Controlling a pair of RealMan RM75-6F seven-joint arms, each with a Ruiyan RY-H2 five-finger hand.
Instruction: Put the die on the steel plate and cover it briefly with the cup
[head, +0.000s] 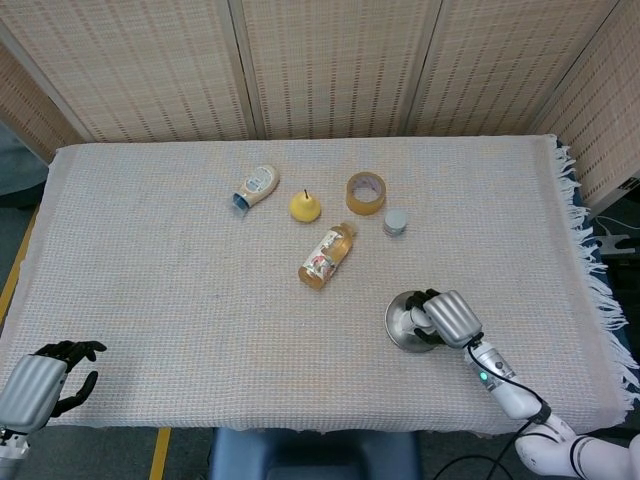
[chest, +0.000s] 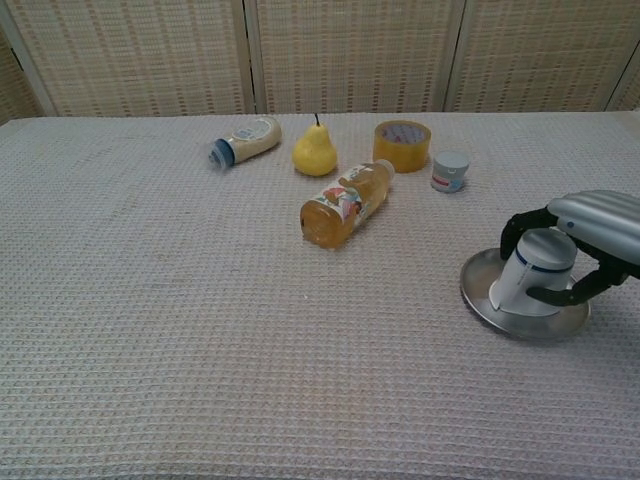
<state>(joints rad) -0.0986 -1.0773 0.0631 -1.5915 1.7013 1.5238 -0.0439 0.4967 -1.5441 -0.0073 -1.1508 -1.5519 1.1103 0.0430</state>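
Note:
A round steel plate (chest: 482, 295) (head: 398, 322) lies at the front right of the cloth-covered table. An upturned white cup (chest: 535, 273) with a blue band stands on it, tilted a little. My right hand (chest: 598, 240) (head: 450, 318) grips the cup from the right, fingers wrapped round its sides. The die is hidden; I cannot see it in either view. My left hand (head: 40, 382) hovers over the table's front left corner, fingers curled in and holding nothing.
Further back lie an orange juice bottle (chest: 345, 204) on its side, a yellow pear (chest: 314, 152), a white tube-shaped bottle (chest: 243, 141), a roll of tape (chest: 401, 144) and a small blue-white jar (chest: 450, 171). Wicker screens stand behind the table.

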